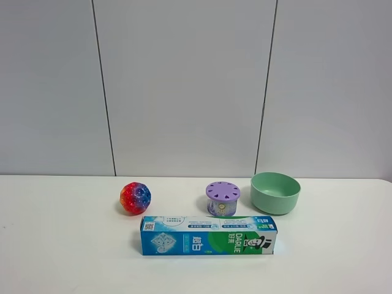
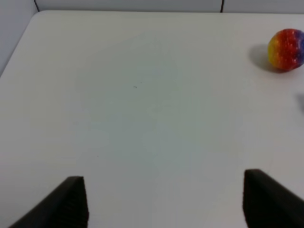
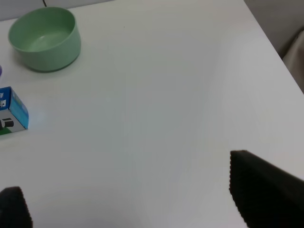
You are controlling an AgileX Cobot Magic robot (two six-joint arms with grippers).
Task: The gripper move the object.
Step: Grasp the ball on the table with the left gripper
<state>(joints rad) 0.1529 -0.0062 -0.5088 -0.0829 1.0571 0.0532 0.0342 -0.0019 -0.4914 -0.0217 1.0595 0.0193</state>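
The rainbow dimpled ball [image 1: 135, 198] rests on the white table, left of the purple-lidded jar [image 1: 223, 198]. It also shows in the left wrist view [image 2: 286, 49], far from my left gripper [image 2: 164, 202]. The left gripper is open and empty, its two black fingers spread wide over bare table. My right gripper [image 3: 128, 202] is open and empty too, over bare table, well away from the ball. Neither arm shows in the exterior high view.
A mint-green bowl [image 1: 275, 192] stands right of the jar and shows in the right wrist view [image 3: 44, 39]. A blue-green toothpaste box [image 1: 208, 235] lies in front of the jar; its end shows in the right wrist view [image 3: 12, 112]. The table's right edge [image 3: 275, 52] is near.
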